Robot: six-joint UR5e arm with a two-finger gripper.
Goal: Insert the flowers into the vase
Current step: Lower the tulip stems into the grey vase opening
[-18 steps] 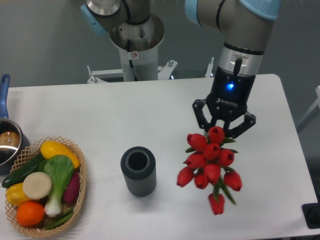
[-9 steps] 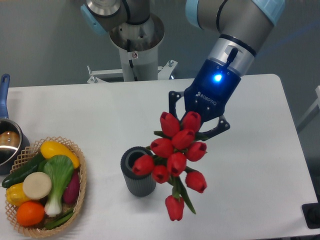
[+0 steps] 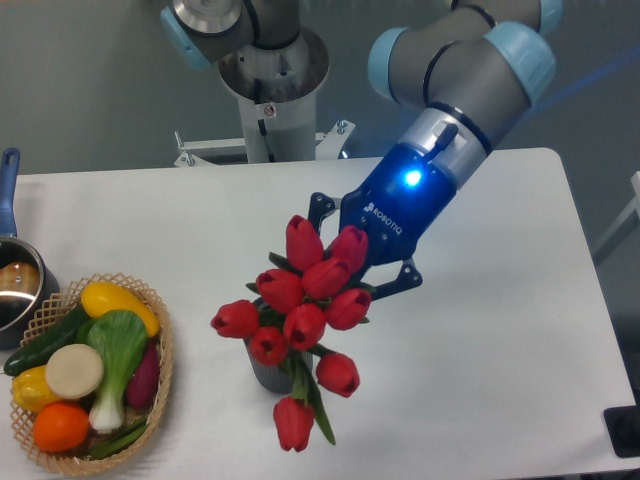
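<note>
One gripper (image 3: 352, 262), fingers clamped on the flowers (image 3: 297, 312), bunch tilted over and mostly hiding the vase (image 3: 264, 373).

Light is bright, even and diffuse, seemingly from overhead. The white table (image 3: 200, 230) is close to washed out, with only faint, soft-edged shadows. A blue lamp glows on the gripper (image 3: 362, 258), blown out to near white at its centre and tinting the casing around it. The flowers (image 3: 296, 315) are saturated red and slightly soft. The image is somewhat low in resolution and grainy; the grey backdrop is flat. The metal pot (image 3: 18, 285) at the left edge shows small highlights.
</note>
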